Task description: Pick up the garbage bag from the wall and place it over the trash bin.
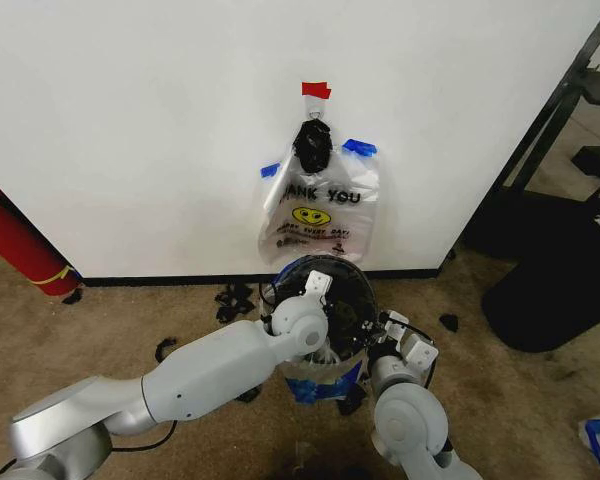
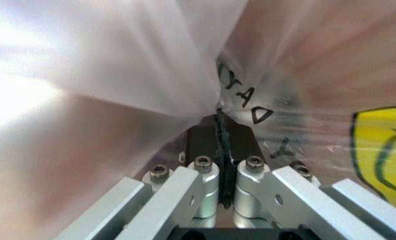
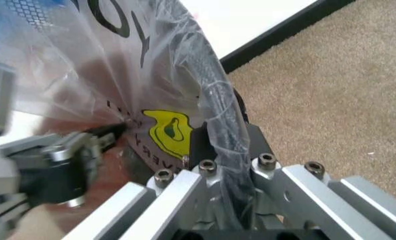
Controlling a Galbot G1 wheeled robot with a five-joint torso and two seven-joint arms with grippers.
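Observation:
The trash bin, round with a black inside, stands on the carpet against the white wall. The garbage bag, thin clear plastic with blue patches, hangs down the bin's front. My left gripper reaches over the bin's mouth, shut on a fold of clear film at its fingertips. My right gripper is at the bin's right rim. In its wrist view the fingers are shut on the film draped over the black rim.
A bag printed "THANK YOU" with a yellow smiley hangs taped to the wall just above the bin. A long red cylinder leans at the left. Black scraps lie by the baseboard. A black stand and bag are at the right.

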